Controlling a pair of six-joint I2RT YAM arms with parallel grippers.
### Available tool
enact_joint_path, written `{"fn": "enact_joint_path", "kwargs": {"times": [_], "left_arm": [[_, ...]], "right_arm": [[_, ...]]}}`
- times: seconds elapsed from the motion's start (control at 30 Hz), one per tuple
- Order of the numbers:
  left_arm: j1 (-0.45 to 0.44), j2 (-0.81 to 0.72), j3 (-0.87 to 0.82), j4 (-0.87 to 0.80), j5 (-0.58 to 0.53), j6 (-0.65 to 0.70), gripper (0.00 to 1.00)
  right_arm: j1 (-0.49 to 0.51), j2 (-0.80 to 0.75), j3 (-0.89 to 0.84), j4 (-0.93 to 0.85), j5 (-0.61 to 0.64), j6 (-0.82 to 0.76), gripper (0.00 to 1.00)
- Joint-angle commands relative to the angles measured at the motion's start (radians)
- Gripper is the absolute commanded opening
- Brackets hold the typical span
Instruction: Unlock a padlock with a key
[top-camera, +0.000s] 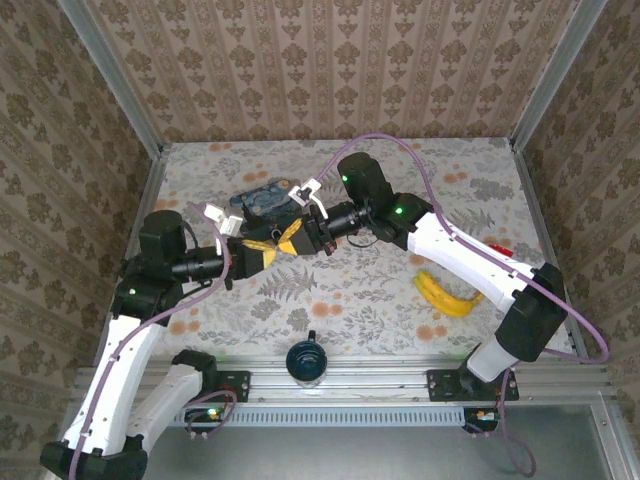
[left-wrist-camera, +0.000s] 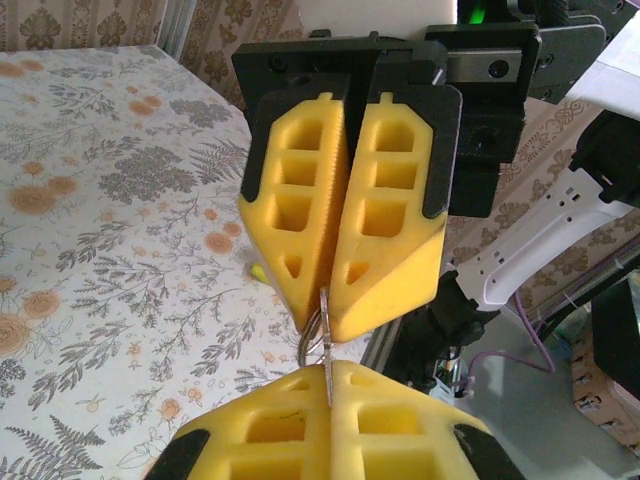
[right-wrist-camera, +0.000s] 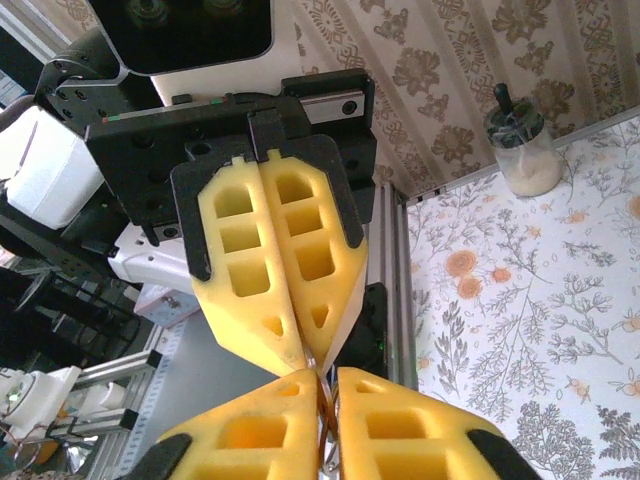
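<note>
Nearest: left tool (left-wrist-camera: 328, 372), clamped on key (left-wrist-camera: 326, 352); right tool (left-wrist-camera: 322, 320) tip to tip, pinched onto same key, above bench (left-wrist-camera: 100, 200). I judge key secured only. I cannot tell where padlock sits; inserting, turning remain.

I read this as robot lab test cell dressed like home: aluminium frame rail (top-camera: 385, 376), damask wallpaper panels (top-camera: 330, 70) all round, floral tablecloth (top-camera: 350, 300).

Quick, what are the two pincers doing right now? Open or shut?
Left pincer: shut on a thin metal piece, likely the key.
Right pincer: shut, apparently pinching the same piece from the other end.
</note>
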Motion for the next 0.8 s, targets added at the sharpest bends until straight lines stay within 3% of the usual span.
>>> {"fn": "enact_joint_path", "kwargs": {"times": [0.0,0.13,0.3,0.33,0.43,0.5,0.67,0.77], "left_arm": [[0.007,-0.006,0.017,-0.002,0.041,0.003,0.0],[0.016,-0.009,0.015,-0.002,0.042,-0.001,0.0],[0.045,-0.017,0.008,0.021,0.037,-0.034,0.0],[0.051,-0.02,0.005,0.035,0.036,-0.049,0.1],[0.068,-0.03,-0.003,0.073,0.028,-0.097,0.51],[0.073,-0.039,0.001,0.079,-0.001,-0.118,0.69],[0.076,-0.064,0.02,0.048,-0.146,-0.158,0.96],[0.076,-0.083,0.011,0.043,-0.267,-0.182,1.0]], "right_arm": [[0.004,0.007,0.025,-0.034,-0.023,-0.016,0.08],[0.002,0.004,0.022,-0.037,-0.026,-0.02,0.0],[0.0,-0.001,0.008,-0.033,-0.01,-0.006,0.0],[0.0,-0.003,0.001,-0.029,0.0,0.002,0.0],[-0.007,-0.014,-0.021,-0.013,0.034,0.032,0.0],[-0.016,-0.024,-0.044,0.006,0.066,0.063,0.0],[-0.033,-0.068,-0.116,0.062,0.14,0.14,0.0],[-0.035,-0.097,-0.156,0.081,0.188,0.17,0.0]]}}
